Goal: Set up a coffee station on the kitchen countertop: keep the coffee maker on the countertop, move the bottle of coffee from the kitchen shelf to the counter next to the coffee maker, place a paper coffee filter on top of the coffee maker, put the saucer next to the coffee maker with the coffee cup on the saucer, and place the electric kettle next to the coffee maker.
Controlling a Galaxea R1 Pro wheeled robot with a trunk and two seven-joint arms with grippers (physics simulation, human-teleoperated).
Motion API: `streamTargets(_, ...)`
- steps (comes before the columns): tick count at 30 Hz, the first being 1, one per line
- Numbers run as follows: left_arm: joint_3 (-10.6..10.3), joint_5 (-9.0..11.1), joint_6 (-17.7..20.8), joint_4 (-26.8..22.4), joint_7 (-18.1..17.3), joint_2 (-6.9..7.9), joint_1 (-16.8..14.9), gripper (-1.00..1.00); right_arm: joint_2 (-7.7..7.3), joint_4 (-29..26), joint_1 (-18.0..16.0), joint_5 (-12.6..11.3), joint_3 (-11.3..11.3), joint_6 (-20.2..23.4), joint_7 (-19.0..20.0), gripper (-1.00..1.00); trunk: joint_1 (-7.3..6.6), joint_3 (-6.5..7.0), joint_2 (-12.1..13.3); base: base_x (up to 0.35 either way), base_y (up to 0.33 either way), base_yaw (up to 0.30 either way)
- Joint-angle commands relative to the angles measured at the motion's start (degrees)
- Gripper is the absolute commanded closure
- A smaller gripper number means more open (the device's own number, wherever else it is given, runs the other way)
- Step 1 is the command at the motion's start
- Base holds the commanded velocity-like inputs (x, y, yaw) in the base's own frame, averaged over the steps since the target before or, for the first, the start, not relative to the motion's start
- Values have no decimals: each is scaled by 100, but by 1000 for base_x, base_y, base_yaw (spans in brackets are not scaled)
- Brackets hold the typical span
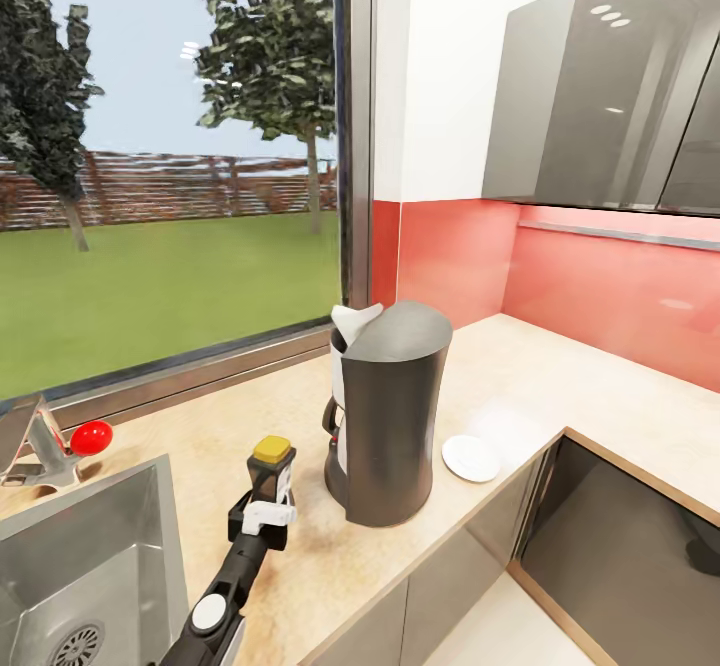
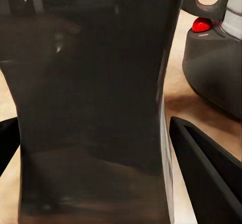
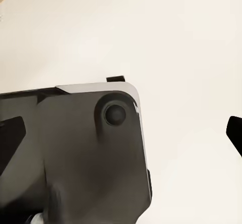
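Left gripper (image 1: 268,518) is clamped on the bottle of coffee (image 1: 272,471). The jar stands upright on the kitchen countertop (image 1: 520,366) near its front edge, between the sink (image 1: 90,566) and the coffee maker (image 1: 385,411), close beside the maker.

Left wrist view: jar body (image 2: 91,108) sits between both fingers (image 2: 206,173), maker base (image 2: 214,67) just beyond.

Head view adds the paper coffee filter (image 1: 352,322) on the maker and the saucer (image 1: 470,457) on its other side.

Right gripper (image 3: 121,148): fingers apart, grasping nothing.

Judgement: release is next.
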Motion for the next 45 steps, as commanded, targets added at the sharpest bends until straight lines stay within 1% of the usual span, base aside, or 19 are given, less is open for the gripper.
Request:
streamTargets(1,-5,-75,-15,295,11,-4,1,100,4,0,1,29,-37,-14,-3,-100,3,-4,-2,0,0,0)
streamTargets(3,1,-77,-15,303,11,-5,1,100,2,4,1,31,-35,-13,0,-100,3,-4,-2,29,0,0)
streamTargets(4,-19,-34,-50,38,14,-3,-35,100,35,-2,1,22,-43,-10,-2,-100,1,-3,0,0,0,0)
streamTargets(5,-15,-4,-82,71,16,0,-67,100,63,-2,1,25,-41,-16,-5,-100,1,-3,0,0,0,0)
streamTargets(7,-17,1,-146,135,16,-1,-71,100,67,-2,1,25,-41,-17,-6,-100,1,-3,0,0,0,0)
streamTargets(10,-20,-82,-102,27,19,-5,25,100,82,-10,1,23,-42,-21,-5,-100,1,-3,0,0,0,0)
streamTargets(18,-41,-100,-94,-230,12,-8,71,100,71,-3,1,19,-43,-21,-8,-100,1,-3,0,0,0,0)
streamTargets(21,-49,-99,-95,-221,8,-10,71,100,63,-2,1,19,-43,-21,-8,-100,1,-3,0,52,0,0)
streamTargets(27,-49,-99,-95,-192,6,-11,71,100,58,-2,1,19,-44,-21,-8,-100,1,-3,0,212,0,0)
streamTargets(33,-53,-97,-95,-138,11,-15,71,100,57,-2,1,19,-44,-21,-8,-100,1,-3,0,31,0,0)
streamTargets(35,-121,-101,-95,-130,11,-15,71,100,57,-2,1,19,-44,-21,-8,-100,1,-3,0,3,0,0)
streamTargets(39,-411,-108,-95,-86,18,-9,71,100,57,3,1,25,-37,-21,-8,-100,1,-3,0,1,0,0)
streamTargets(40,-502,-109,-96,65,20,-12,71,100,51,15,1,31,-22,-21,-8,-100,1,-3,0,0,0,0)
streamTargets(45,-529,-94,-96,128,20,-25,71,100,41,23,1,36,-18,-21,-8,-100,1,-3,0,0,0,0)
